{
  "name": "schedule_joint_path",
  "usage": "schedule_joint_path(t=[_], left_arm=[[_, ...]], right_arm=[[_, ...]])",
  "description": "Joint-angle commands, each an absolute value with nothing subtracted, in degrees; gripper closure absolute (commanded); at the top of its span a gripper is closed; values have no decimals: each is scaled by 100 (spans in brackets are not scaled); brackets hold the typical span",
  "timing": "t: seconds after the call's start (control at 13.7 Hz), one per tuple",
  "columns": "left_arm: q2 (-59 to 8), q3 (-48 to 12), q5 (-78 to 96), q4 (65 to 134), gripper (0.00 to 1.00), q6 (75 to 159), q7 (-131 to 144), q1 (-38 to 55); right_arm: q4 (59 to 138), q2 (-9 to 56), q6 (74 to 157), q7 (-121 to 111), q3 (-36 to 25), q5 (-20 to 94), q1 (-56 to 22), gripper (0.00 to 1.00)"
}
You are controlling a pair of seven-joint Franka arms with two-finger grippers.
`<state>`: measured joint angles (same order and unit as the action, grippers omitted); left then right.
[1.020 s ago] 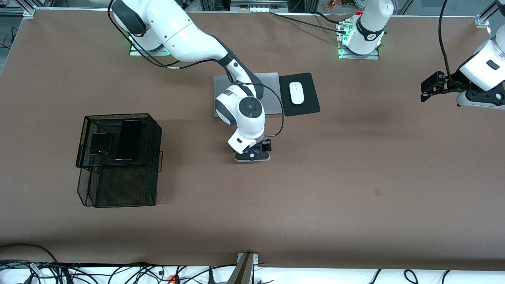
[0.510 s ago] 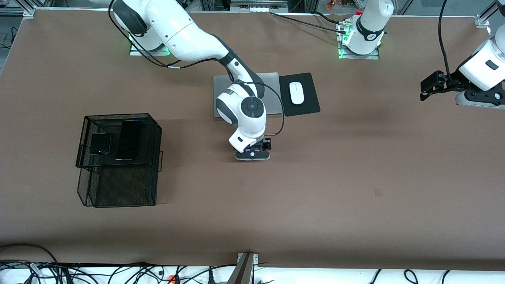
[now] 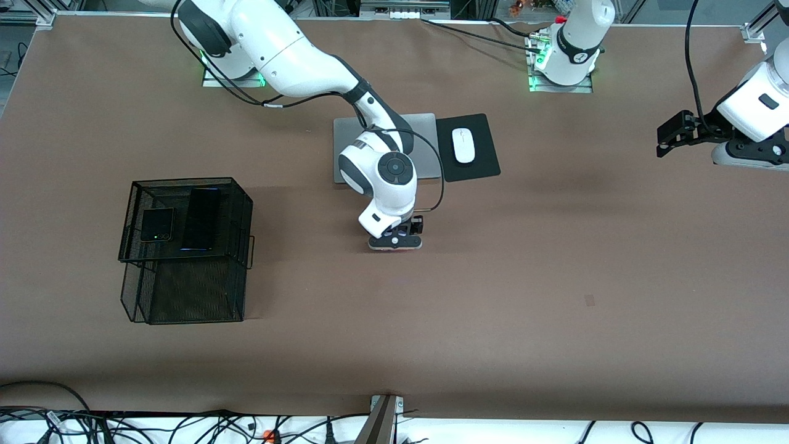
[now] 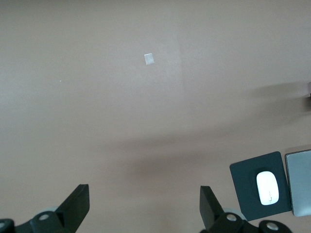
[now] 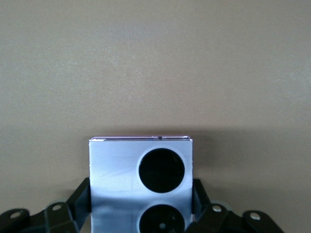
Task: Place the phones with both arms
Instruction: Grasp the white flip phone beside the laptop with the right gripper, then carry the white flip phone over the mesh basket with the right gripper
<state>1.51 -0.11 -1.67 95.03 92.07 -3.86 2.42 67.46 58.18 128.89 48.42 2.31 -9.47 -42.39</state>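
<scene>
At the right arm's end of the tabletop [image 3: 555, 259] stands a black wire-mesh basket [image 3: 185, 250]. On its upper tier lie two phones side by side: the small square black flip phone [image 3: 156, 224] toward the outer edge, and the long slim black slab phone [image 3: 201, 219] just beside it, toward the middle of the tabletop.

Near the centre, the right arm reaches down from its base so that the right pincer [image 3: 396, 242] sits low at the tabletop, nearer the front camera than the grey laptop [image 3: 425, 145]. In the right wrist view its two black fingers [image 5: 81, 199] press against both sides of the lilac-white flip phone [image 5: 141, 184] (two black circles on its face), so the pincer is closed on that phone, which lies flat on the brown surface.

Beside the laptop, toward the left arm's end, a white mouse [image 3: 463, 145] rests on a black mouse pad [image 3: 478, 161].

The left arm waits at its own end, with the left pincer [image 3: 669, 137] up over bare tabletop. In the left wrist view its fingers [image 4: 77, 206] stand spread wide apart with nothing between them.
</scene>
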Motion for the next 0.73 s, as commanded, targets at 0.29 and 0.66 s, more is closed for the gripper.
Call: schedule_joint_path(t=[0.29,0.66], left_arm=[[167,0,-158,9431,0,9105,-510,264],[167,9,-149,9431,0,9105,-519,264]], right_arm=[[6523,5354,11921,4860,325,-984,-4122,100],[6117,4423,10391,4721,571,-766,-3596,100]])
